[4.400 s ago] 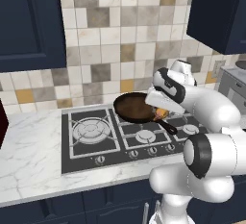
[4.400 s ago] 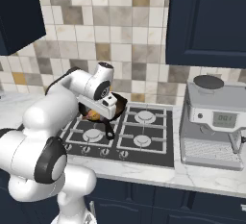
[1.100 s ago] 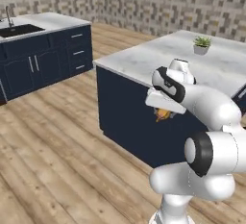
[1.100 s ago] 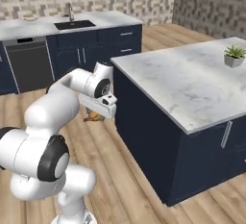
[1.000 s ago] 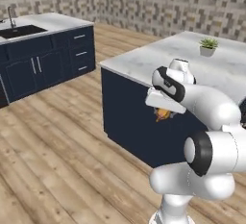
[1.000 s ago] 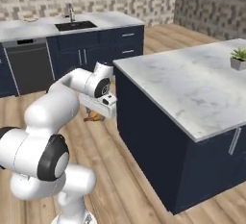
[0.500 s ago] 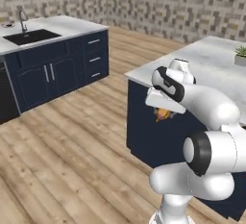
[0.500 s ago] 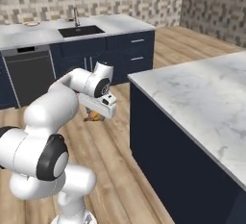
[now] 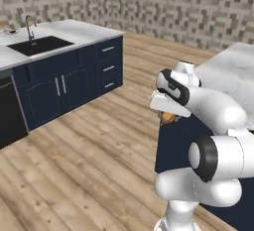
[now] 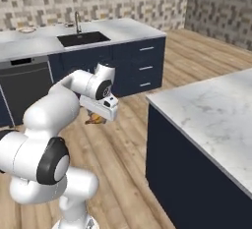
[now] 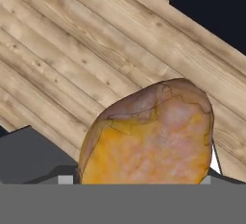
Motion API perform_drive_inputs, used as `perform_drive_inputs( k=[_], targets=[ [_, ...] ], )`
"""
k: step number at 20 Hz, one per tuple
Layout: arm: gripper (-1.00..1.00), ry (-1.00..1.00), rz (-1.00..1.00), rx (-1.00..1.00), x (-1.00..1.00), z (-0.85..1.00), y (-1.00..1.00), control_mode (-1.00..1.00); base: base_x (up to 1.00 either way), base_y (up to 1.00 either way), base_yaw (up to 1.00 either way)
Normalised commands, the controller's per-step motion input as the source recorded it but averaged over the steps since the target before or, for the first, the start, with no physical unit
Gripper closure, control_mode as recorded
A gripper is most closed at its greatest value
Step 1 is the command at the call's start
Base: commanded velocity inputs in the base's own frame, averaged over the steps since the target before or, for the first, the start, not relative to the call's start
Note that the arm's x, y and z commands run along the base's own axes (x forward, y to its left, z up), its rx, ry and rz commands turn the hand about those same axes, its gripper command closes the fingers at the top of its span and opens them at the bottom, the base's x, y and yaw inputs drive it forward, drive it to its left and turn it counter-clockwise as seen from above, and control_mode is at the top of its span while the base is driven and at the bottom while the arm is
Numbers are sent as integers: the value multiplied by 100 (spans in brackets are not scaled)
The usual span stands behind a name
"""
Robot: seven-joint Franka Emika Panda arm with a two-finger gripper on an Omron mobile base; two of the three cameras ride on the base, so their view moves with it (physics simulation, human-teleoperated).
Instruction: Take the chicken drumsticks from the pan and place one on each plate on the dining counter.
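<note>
My gripper hangs over the wooden floor, shut on a chicken drumstick, an orange-brown lump under the hand. From the right the gripper holds the drumstick the same way. The hand view has the drumstick bulging up close, hiding the fingertips. The dining counter, white marble over navy cabinets, stands ahead to the left with its black sink. The dining counter carries a small round plate at its far left end. The pan is out of view.
A marble-topped navy island stands close on the right, and the island sits right behind the hand. A dark dishwasher front sits under the sink counter. A faucet rises behind the sink. Wooden floor lies between me and the counter.
The whole picture has shifted: the base has moved, so the sink counter is nearer and the island has slid right. The drumstick stays in the shut gripper, arm pose unchanged.
</note>
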Motion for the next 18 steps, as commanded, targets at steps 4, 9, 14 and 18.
perform_drive_inputs(
  k=[4,9,14,18],
  targets=[
    [100,0,0,0,0,0,0,100,100,34,-16],
    [100,0,0,0,0,0,0,100,96,39,-37],
    [100,0,0,0,0,0,0,100,88,47,-54],
    [100,0,0,0,0,0,0,100,100,51,-40]
  ],
)
